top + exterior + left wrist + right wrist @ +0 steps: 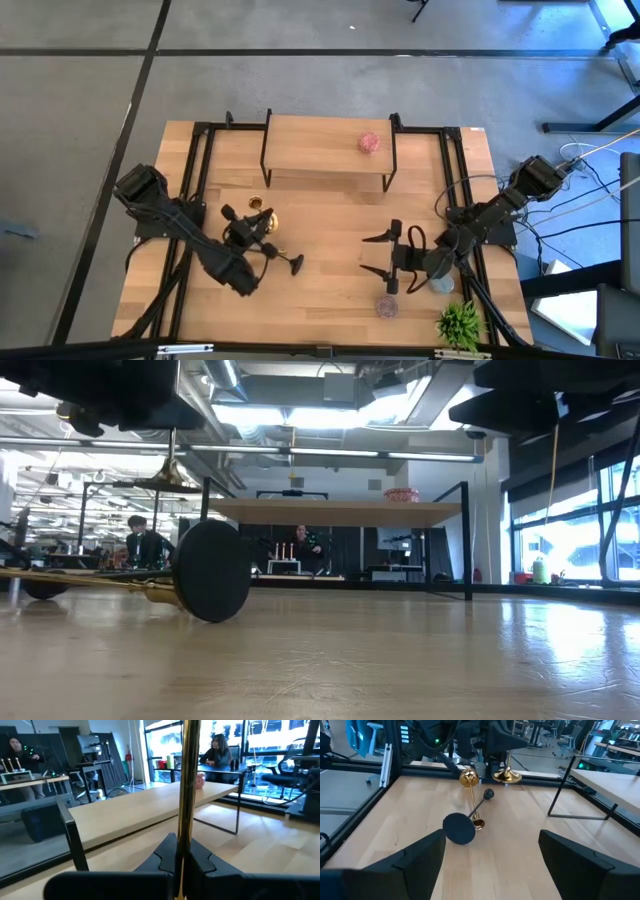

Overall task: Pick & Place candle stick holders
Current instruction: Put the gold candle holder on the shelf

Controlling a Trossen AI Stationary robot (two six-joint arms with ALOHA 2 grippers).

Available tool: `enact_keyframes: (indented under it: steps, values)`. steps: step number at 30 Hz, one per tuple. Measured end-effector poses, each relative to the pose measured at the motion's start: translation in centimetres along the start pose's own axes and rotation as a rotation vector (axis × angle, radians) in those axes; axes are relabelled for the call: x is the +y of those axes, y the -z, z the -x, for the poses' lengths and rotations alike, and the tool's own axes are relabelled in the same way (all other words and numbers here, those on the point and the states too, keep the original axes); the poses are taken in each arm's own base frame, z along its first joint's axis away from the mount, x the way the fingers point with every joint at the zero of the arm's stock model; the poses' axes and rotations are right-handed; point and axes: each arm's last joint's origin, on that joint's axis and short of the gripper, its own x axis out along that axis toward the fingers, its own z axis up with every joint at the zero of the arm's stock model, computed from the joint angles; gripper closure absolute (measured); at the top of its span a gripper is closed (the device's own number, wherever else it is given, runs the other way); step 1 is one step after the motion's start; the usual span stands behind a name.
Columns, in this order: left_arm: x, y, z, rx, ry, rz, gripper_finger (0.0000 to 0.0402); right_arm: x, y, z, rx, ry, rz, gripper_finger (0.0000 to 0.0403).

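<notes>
High view. Three candle stick holders counted, all clustered left of centre on the wooden table. One gold holder upright, pinched in the left gripper. One black holder lying flat, round base toward table centre. A second gold holder barely separable here, partly hidden under the left arm. Right gripper high over the table's right half, fingers spread, holding nothing, well apart from all three holders. One raised shelf at the table's far side, one small pink object on it. A second pink object and one green plant near the front right corner.

Low view. Lying black holder's round base standing on edge, facing the camera. Lying gold holder stretching away from it, touching the table. Upright gold holder's base lifted clear of the table. Two people at desks in the room behind.

Left wrist view. One gold stem vertical, clamped between the left gripper's fingers, pressed on it from both sides. Shelf beyond, pink object on top. Two people in the background.

Right wrist view. All three holders in sight: black one lying with base nearest, lying gold one crossing beside its stem, upright gold one behind, base well above the table under the left gripper. Right gripper's own fingers wide apart, nothing between.
</notes>
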Motion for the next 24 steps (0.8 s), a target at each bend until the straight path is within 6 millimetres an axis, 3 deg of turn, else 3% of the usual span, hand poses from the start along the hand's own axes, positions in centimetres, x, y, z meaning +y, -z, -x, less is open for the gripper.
enact_keyframes:
  steps: [16,24]
  values:
    - [-0.4,0.0,1.1,0.001,0.044,0.023,0.0397,-0.2,0.0,-0.3,0.004,-0.014,0.019,0.0081]
    - [-2.4,0.2,1.2,0.033,0.046,0.020,0.0397,-0.2,0.0,-0.3,0.005,-0.013,0.027,0.0081]
